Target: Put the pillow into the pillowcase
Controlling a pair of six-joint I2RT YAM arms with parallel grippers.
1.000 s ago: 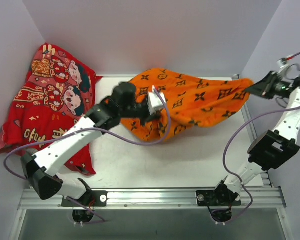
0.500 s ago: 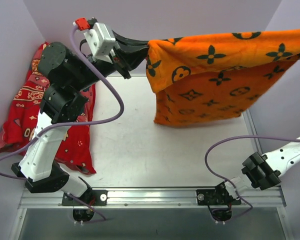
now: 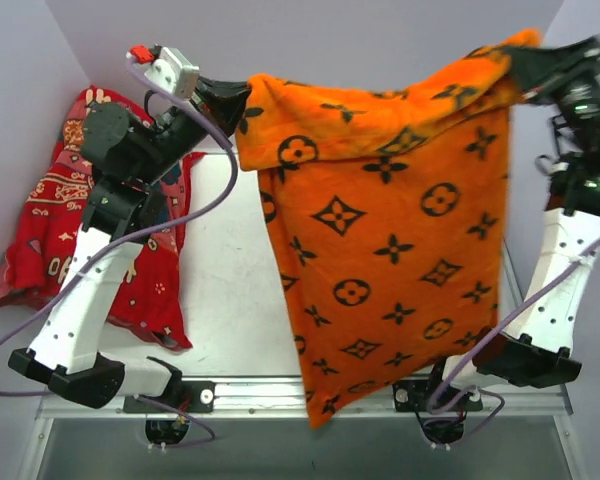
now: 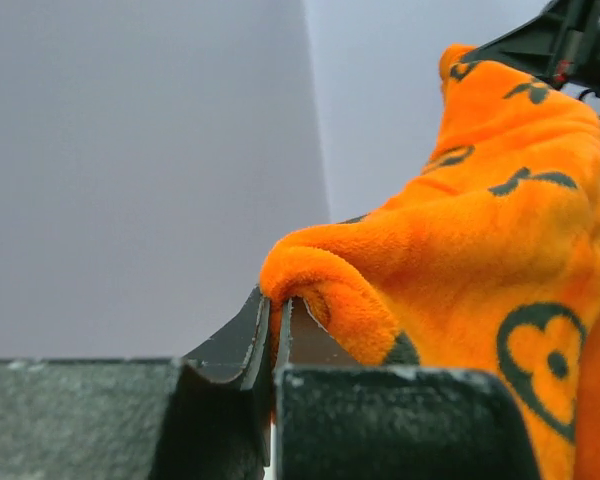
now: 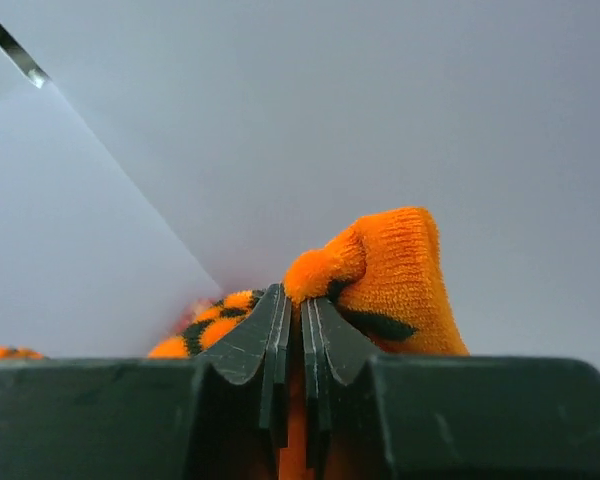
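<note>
The orange pillowcase (image 3: pixel 390 260) with black monogram motifs hangs high in the air, stretched between both grippers, its lower end dangling down over the near edge of the table. My left gripper (image 3: pixel 242 95) is shut on its upper left corner, whose folded edge (image 4: pixel 325 290) shows pinched between the jaws in the left wrist view. My right gripper (image 3: pixel 520 60) is shut on the upper right corner (image 5: pixel 380 270). The cream-white pillow is not in view; whether it lies inside the case cannot be told.
A red cloth (image 3: pixel 70 220) with cartoon figures lies crumpled at the left of the table (image 3: pixel 230 300), partly under the left arm. Grey walls close in the back and both sides. A metal rail (image 3: pixel 280 395) runs along the near edge.
Both arms have lifted the pillowcase off the table. It has swung from being rumpled with its right end held up, to hanging stretched sideways, to hanging long and downward. The right arm has risen upright at the right.
</note>
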